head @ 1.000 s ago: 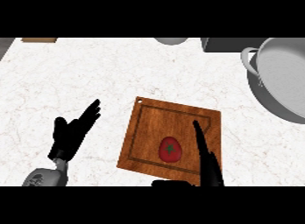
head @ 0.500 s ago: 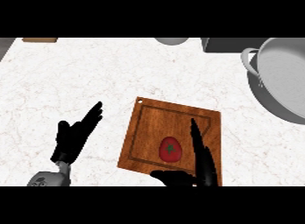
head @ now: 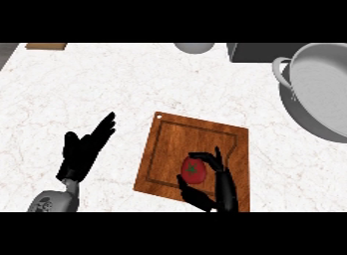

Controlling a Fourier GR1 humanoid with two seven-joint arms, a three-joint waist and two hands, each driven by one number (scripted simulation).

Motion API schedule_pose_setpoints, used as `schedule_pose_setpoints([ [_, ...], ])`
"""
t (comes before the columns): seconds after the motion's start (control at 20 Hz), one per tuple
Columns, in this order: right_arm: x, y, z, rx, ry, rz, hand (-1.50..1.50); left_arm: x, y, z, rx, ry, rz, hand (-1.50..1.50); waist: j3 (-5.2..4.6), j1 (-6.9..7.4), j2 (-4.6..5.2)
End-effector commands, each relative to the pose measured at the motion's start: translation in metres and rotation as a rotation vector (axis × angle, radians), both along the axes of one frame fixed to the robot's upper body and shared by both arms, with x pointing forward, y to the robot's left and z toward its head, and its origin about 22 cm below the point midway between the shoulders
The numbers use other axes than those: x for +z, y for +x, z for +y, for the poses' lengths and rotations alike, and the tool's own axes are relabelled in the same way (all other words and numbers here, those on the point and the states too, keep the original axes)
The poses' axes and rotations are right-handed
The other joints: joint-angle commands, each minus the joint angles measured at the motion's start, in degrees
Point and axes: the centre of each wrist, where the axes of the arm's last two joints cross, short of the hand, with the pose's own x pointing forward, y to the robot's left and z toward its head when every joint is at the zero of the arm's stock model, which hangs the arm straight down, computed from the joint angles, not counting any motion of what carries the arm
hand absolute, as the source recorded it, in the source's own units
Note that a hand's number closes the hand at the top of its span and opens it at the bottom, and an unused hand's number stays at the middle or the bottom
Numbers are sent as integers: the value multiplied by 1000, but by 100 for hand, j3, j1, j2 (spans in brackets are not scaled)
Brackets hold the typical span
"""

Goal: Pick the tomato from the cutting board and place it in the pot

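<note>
Grasp is forming: the right robot hand (head: 222, 188), straight-fingered beside the tomato (head: 194, 171) a second ago, is now curling round it on the near part of the board (head: 169, 144). Tomato is not yet lifting. Pot (head: 331, 94) is waiting well beyond the board's far right corner. Left robot hand (head: 85, 149) is resting open, left of the board.

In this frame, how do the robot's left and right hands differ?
The left hand is open, fingers straight; the right hand curls round the red tomato. The left hand is over the white marble counter, the right hand over the wooden cutting board. Both are black.
</note>
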Motion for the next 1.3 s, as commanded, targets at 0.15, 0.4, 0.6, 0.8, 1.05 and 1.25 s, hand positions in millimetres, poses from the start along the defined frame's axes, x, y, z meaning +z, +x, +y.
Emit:
schedule_pose_setpoints([
  [0.15,-20,-9,13,-6,102,8,150,4,1,10,-9,-13,-3,0,79,49,127],
  [0.4,7,28,-163,109,-61,-129,150,-2,-6,11,19,7,-4,0,96,-100,125],
  [0.6,35,44,-229,154,-154,-199,150,-3,-7,9,26,-7,-4,0,129,-167,154],
  [0.8,78,47,-314,196,-256,-282,150,-4,-10,14,41,-9,-8,0,145,-152,152],
  [1.05,130,41,-394,204,-270,-374,150,2,-3,1,15,-21,-16,0,167,-87,229],
  [1.25,160,19,-450,185,-295,-429,150,0,-2,-7,-15,-22,-24,0,159,23,260],
])
